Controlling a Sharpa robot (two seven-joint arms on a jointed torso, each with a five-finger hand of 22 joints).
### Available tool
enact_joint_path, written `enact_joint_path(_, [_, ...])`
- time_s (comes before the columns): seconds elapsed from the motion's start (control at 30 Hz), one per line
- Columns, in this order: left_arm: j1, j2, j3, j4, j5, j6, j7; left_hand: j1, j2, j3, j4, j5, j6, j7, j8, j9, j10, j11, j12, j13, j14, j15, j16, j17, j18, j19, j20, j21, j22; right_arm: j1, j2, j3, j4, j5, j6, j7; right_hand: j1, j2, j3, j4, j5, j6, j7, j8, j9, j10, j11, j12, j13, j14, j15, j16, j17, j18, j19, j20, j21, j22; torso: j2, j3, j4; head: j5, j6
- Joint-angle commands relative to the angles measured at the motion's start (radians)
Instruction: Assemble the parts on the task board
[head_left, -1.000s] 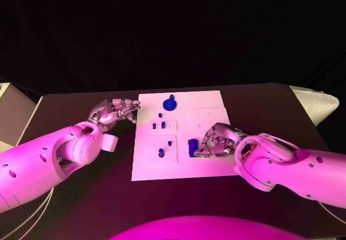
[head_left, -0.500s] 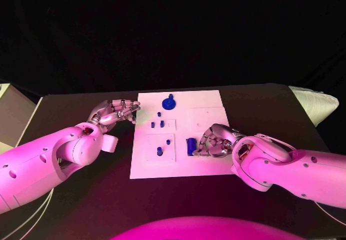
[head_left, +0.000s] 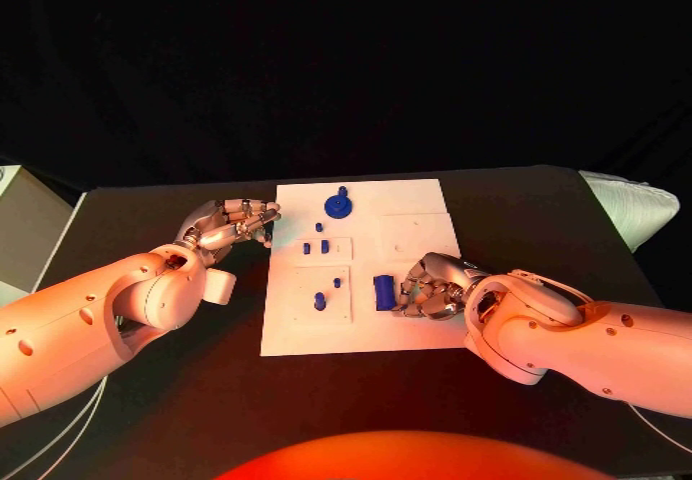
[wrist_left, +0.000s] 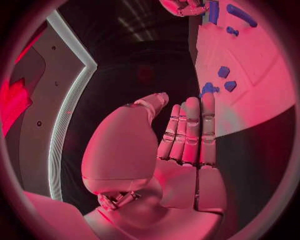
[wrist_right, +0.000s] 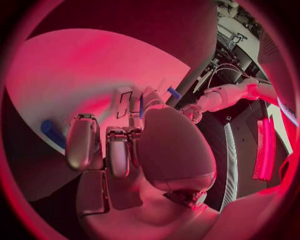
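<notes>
The white task board (head_left: 411, 225) lies mid-table. On it I see a round blue part (head_left: 339, 207) at the far end, small blue pieces (head_left: 326, 246) below it, two more (head_left: 322, 299) on the near left, and a blue block (head_left: 384, 291). My right hand (head_left: 430, 287) sits on the board just right of the block, fingers curled in, fingertips at the block's side; nothing shows inside them. In the right wrist view the block (wrist_right: 52, 134) lies beside the curled fingers (wrist_right: 81, 142). My left hand (head_left: 231, 222) hovers at the board's left edge, fingers (wrist_left: 190, 130) straight, holding nothing.
A pale box (head_left: 22, 225) stands at the table's left edge and a white padded object (head_left: 635, 205) at its right edge. Bare black table (head_left: 173, 400) runs along the near side. The left wrist view shows the board (wrist_left: 262, 55) with several blue pieces beyond the fingertips.
My right hand has shifted slightly beside the blue block, which stays in place. The left hand has not moved.
</notes>
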Motion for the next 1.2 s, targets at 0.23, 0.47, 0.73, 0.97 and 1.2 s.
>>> enact_joint_path(0.23, [-0.001,0.000,0.001,0.003,0.005,0.017,0.003,0.008,0.002,-0.002,0.003,0.000,0.002,-0.002,0.006,-0.001,-0.006,-0.002,0.005,0.000,-0.002,0.001,-0.005,-0.001,0.014,0.006,0.000,-0.005,-0.002,-0.002,-0.004,0.000,0.008,0.005,0.012,0.025,-0.017,-0.017,0.007,0.001,-0.005,-0.003,0.000,0.007,-0.002,0.104,-0.006,0.002,0.263,0.108,-0.005,0.006,0.263,-0.009,0.006,-0.006,-0.004,0.025,0.000,-0.0007,-0.0002,0.000,-0.002])
enact_joint_path(0.47, [-0.002,-0.001,0.001,0.002,0.005,0.016,0.003,0.008,0.002,-0.002,0.003,0.000,0.002,-0.002,0.006,-0.001,-0.006,-0.002,0.005,0.000,-0.002,0.001,-0.005,-0.001,0.014,0.006,0.000,-0.005,-0.002,-0.001,-0.045,0.001,0.038,0.041,-0.024,0.087,-0.059,-0.036,0.005,0.001,-0.005,-0.029,0.013,-0.006,-0.010,0.104,0.003,0.002,0.263,0.108,0.002,0.006,0.263,-0.006,0.002,-0.002,-0.020,0.017,-0.001,-0.0009,-0.0007,0.000,-0.003])
enact_joint_path(0.73, [-0.002,0.000,0.001,0.002,0.005,0.018,0.005,0.010,0.002,-0.003,0.003,0.000,0.002,-0.001,0.007,-0.001,-0.007,-0.002,0.006,0.000,-0.002,0.001,-0.005,-0.002,0.014,0.007,0.000,-0.006,-0.003,0.041,-0.152,0.006,0.066,0.121,-0.034,0.192,-0.042,-0.019,0.034,-0.002,-0.004,-0.080,0.040,-0.055,-0.033,0.104,0.027,0.002,0.263,0.108,0.022,0.006,0.263,-0.007,0.003,0.014,-0.023,0.020,-0.001,-0.0007,-0.0035,-0.006,0.000])
enact_joint_path(0.97, [-0.003,0.003,0.001,0.005,0.005,0.023,0.009,0.008,0.001,-0.004,0.004,0.000,0.001,-0.001,0.006,-0.001,-0.006,-0.002,0.007,0.000,-0.002,0.001,-0.005,-0.002,0.014,0.007,0.001,-0.006,-0.003,0.063,-0.220,0.006,0.023,0.070,-0.009,0.197,-0.042,-0.018,0.036,-0.001,-0.006,-0.084,0.043,-0.061,-0.036,0.104,0.029,0.002,0.263,0.108,0.023,0.006,0.263,-0.010,0.007,0.016,-0.009,0.030,-0.003,-0.0020,-0.0073,-0.015,0.004])
enact_joint_path(1.2, [-0.003,0.004,0.001,0.010,0.005,0.025,0.011,0.008,0.001,-0.004,0.004,0.000,0.001,-0.001,0.006,-0.001,-0.006,-0.002,0.007,0.000,-0.002,0.001,-0.005,-0.002,0.014,0.007,0.001,-0.006,-0.003,0.067,-0.260,0.006,-0.011,-0.034,0.021,0.144,-0.049,-0.025,0.034,0.000,-0.007,-0.078,0.044,-0.066,-0.038,0.104,0.032,0.002,0.263,0.108,0.026,0.006,0.263,-0.011,0.009,0.018,-0.003,0.035,-0.003,-0.0017,-0.0078,-0.027,0.006])
